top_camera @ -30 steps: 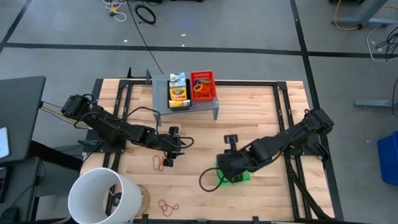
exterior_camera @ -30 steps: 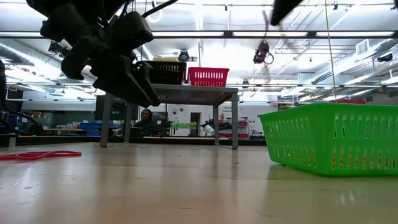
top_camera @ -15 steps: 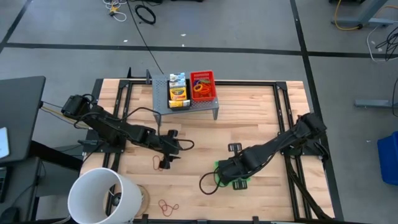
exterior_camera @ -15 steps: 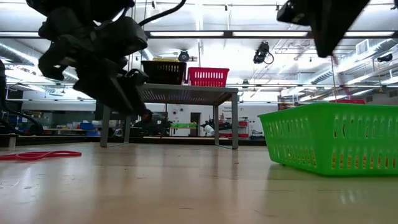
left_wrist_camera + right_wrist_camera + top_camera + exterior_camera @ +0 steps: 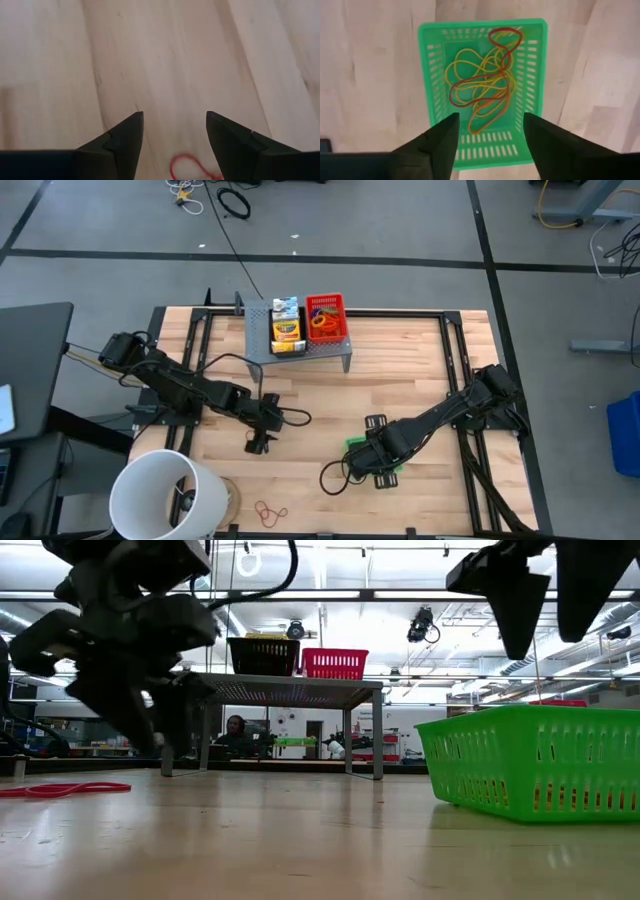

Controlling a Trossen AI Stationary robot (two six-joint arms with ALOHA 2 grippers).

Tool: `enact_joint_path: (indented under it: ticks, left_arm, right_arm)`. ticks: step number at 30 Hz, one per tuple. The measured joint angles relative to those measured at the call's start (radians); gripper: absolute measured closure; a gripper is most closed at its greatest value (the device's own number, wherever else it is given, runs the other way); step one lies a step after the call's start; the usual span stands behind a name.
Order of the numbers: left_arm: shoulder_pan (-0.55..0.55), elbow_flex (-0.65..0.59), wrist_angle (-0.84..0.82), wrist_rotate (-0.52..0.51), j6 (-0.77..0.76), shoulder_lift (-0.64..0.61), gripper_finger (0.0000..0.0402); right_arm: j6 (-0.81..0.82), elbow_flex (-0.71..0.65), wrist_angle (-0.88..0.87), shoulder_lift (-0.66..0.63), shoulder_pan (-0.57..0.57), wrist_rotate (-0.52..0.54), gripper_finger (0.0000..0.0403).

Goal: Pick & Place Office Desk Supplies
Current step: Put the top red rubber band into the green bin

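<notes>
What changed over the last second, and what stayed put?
The right gripper moved toward the table's front, over the green tray, and opened; rubber bands lie inside the tray. The left gripper, open, dropped over a red band. The riser, its trays and the white bucket stayed put.

A robotics lab or workshop; the pale butcher-block wooden tabletop [image 5: 420,380] sits in a black metal frame [image 5: 455,350] on a bare grey concrete floor [image 5: 350,220] marked with dark tape lines [image 5: 300,258], loose black and yellow cables [image 5: 235,200] lying across it; the level view looks into a wide hall with exposed ceiling ducts [image 5: 40,625], strip lights [image 5: 300,595], a hanging black camera [image 5: 421,625], and a seated person [image 5: 234,730] at distant benches.
</notes>
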Motion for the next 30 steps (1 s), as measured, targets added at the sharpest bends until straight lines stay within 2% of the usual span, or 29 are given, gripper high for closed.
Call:
enact_joint_path:
  ticks: [4,11,14,18,26,30]
  left_arm:
    - [-0.003,0.0,-0.079,0.024,-0.029,0.0,0.0177]
    - [-0.027,0.0,-0.19,0.079,-0.082,0.0,0.0177]
    - [-0.034,0.0,-0.195,0.091,-0.103,0.0,0.0177]
    - [-0.033,0.0,-0.193,0.058,-0.116,0.005,0.0177]
    - [-0.033,0.008,-0.146,0.028,-0.119,0.115,0.0177]
    - [-0.034,0.009,-0.133,0.01,-0.119,0.129,0.0187]
  right_arm:
    - [0.004,0.0,0.001,0.0,0.0,0.01,0.0166]
    - [0.004,0.0,0.008,0.0,0.0,0.019,0.0179]
    - [0.004,0.0,0.013,0.0,0.0,0.019,0.0184]
    - [0.004,0.0,0.018,0.0,0.0,0.019,0.0189]
    - [0.004,0.0,0.021,0.0,0.002,0.02,0.0197]
    - [0.004,0.0,0.023,0.0,0.002,0.02,0.0199]
